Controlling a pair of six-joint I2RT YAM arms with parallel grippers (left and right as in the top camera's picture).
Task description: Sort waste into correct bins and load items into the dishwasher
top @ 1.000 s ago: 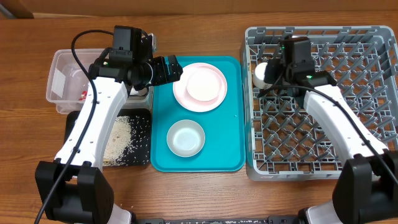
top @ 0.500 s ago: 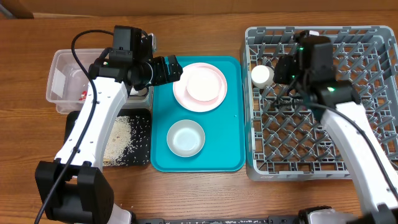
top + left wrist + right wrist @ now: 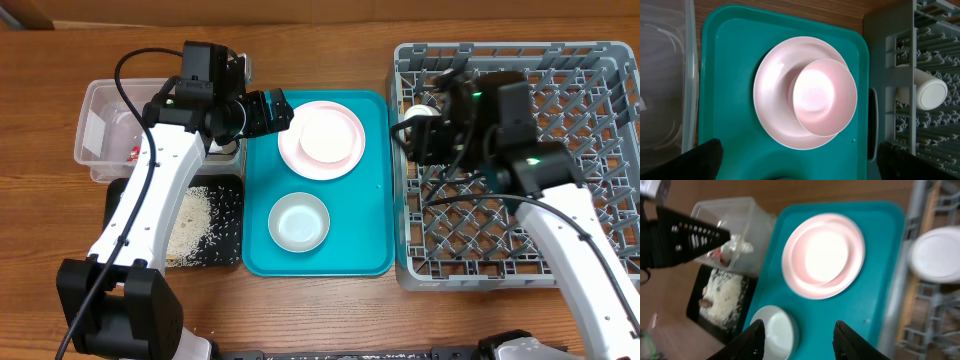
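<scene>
The pale pink plate (image 3: 322, 138) and the small white bowl (image 3: 298, 222) sit on the teal tray (image 3: 370, 215). The white cup (image 3: 418, 114) lies in the grey dish rack (image 3: 560, 200) at its left edge. My left gripper (image 3: 272, 110) is open and empty, just left of the plate (image 3: 805, 92), fingers wide apart (image 3: 800, 170). My right gripper (image 3: 412, 140) is open and empty over the rack's left rim; between its fingers (image 3: 800, 345) are the bowl (image 3: 777, 332) and tray. The tissue (image 3: 740, 245) and red wrapper (image 3: 717, 254) lie in the clear tub (image 3: 105, 125). Rice (image 3: 190, 225) lies in the black tray (image 3: 228, 215).
The teal tray lies between the bins on the left and the dish rack on the right. The rack's upright pegs (image 3: 520, 230) stand under my right arm. My left arm crosses above the black tray and the tub's right end. Bare wooden table (image 3: 330, 310) lies in front.
My right gripper has let go of the cup, which stays in the rack, and has swung left toward the teal tray. The left arm has not moved.
</scene>
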